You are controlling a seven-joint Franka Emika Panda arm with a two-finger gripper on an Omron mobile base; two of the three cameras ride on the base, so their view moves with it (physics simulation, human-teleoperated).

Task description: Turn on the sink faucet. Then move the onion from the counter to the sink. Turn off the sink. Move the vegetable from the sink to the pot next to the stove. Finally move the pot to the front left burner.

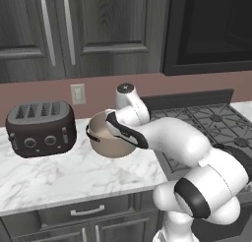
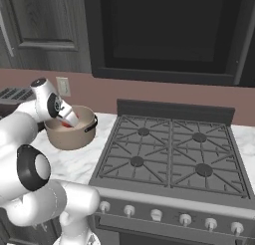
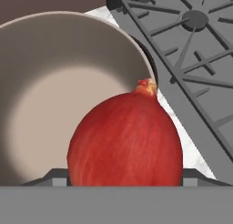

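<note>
From behind the arm on its left, we look forward and down at the worktop (image 1: 74, 174), toaster (image 1: 42, 128) and pot (image 1: 106, 137). From the right we face the stove (image 2: 172, 149), sharing that pot (image 2: 74, 134) and stove edge. Our hand camera sits very close above the pot (image 3: 54, 82), with the onion (image 3: 125, 143) just before its lens.
</note>
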